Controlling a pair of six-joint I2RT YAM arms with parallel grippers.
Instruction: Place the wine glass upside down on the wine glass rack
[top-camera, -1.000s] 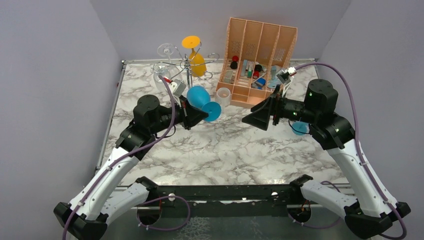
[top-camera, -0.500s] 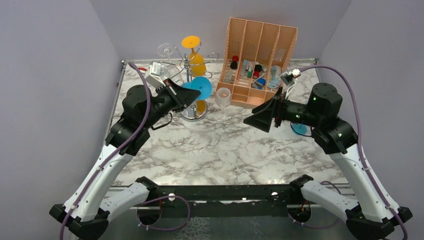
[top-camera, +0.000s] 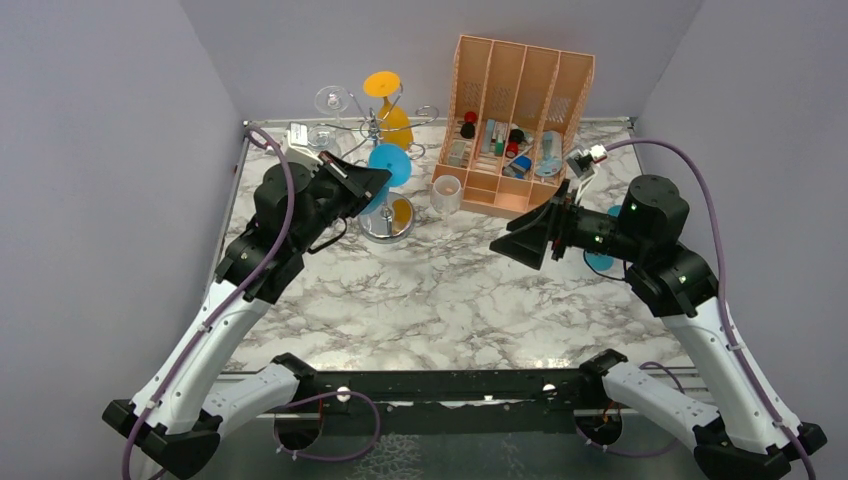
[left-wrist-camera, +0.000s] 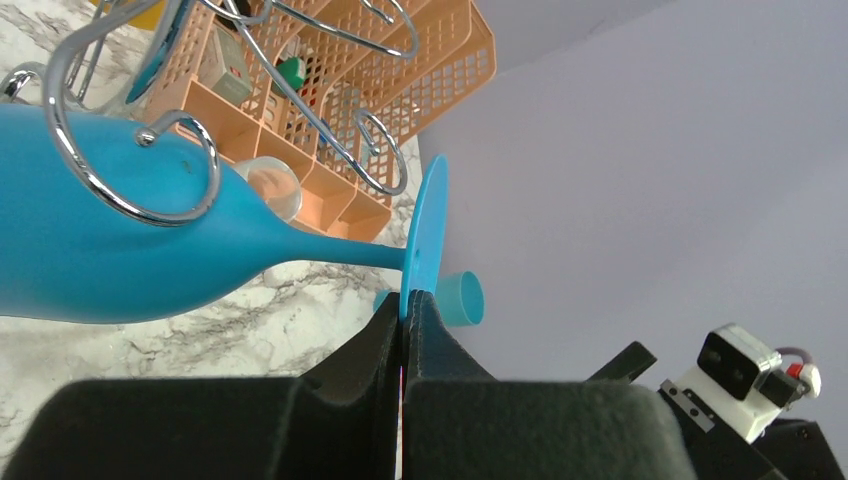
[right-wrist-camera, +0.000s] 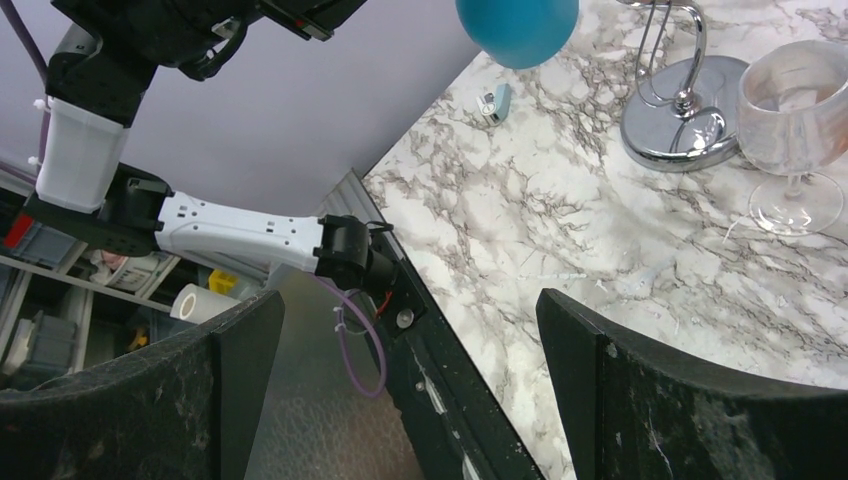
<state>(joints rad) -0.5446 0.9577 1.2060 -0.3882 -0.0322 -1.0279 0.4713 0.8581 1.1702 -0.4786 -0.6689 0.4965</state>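
Noted small items in orange slotted organiser (top-camera: 520, 90) beyond right gripper (right-wrist-camera: 410, 320), spread wide, empty. Found left gripper (left-wrist-camera: 403, 312) clamped on blue wine glass (left-wrist-camera: 100, 250) foot, bowl at wine glass rack (top-camera: 387, 226) scrolls; lifted rackward since earlier.

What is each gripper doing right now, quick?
Left gripper: closed, pinching the foot of the blue wine glass.
Right gripper: open, holding nothing.
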